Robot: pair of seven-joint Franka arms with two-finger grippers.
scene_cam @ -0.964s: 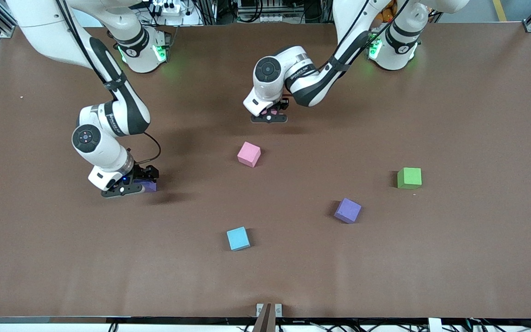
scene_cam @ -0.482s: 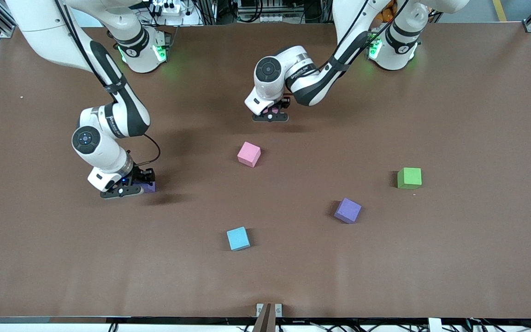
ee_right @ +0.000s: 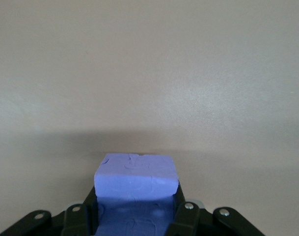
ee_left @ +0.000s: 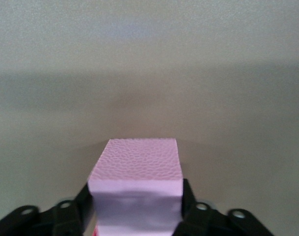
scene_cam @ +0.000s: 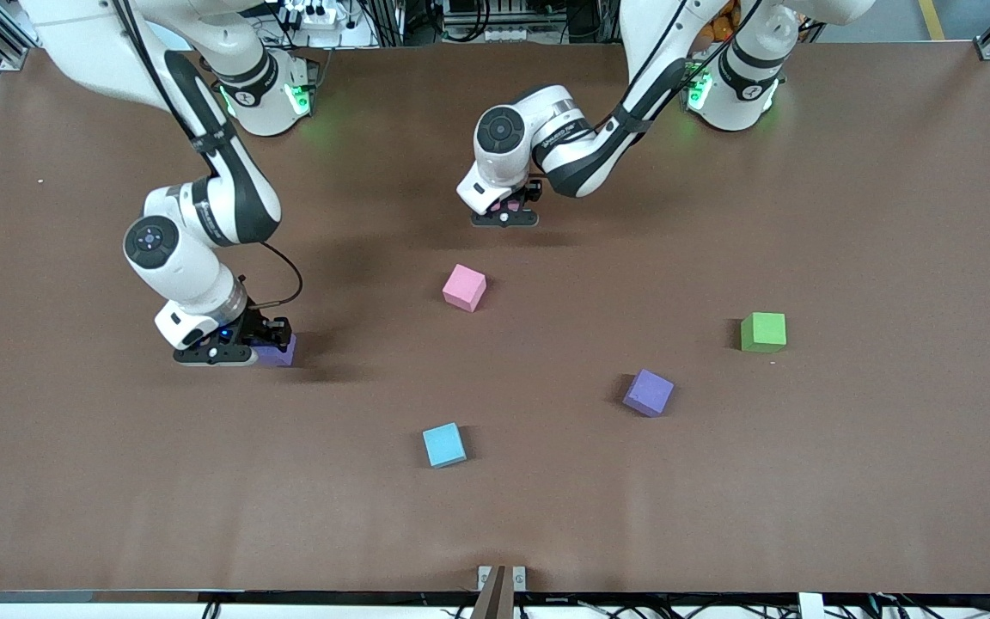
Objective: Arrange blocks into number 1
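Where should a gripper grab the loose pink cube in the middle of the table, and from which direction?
Come straight down from above on the pink cube and pinch two opposite vertical faces. It sits flat but turned on the table, so rotate the fingers to match its faces. Nothing stands close beside it.

Two pink blocks (scene_cam: 464,287) (ee_left: 138,184), two purple (scene_cam: 648,393) (ee_right: 136,189), one blue cube (scene_cam: 443,444), one green (scene_cam: 762,332).

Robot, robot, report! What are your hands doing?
Right gripper shut on purple block. Left gripper around pink block. Second pink block loose mid-table.
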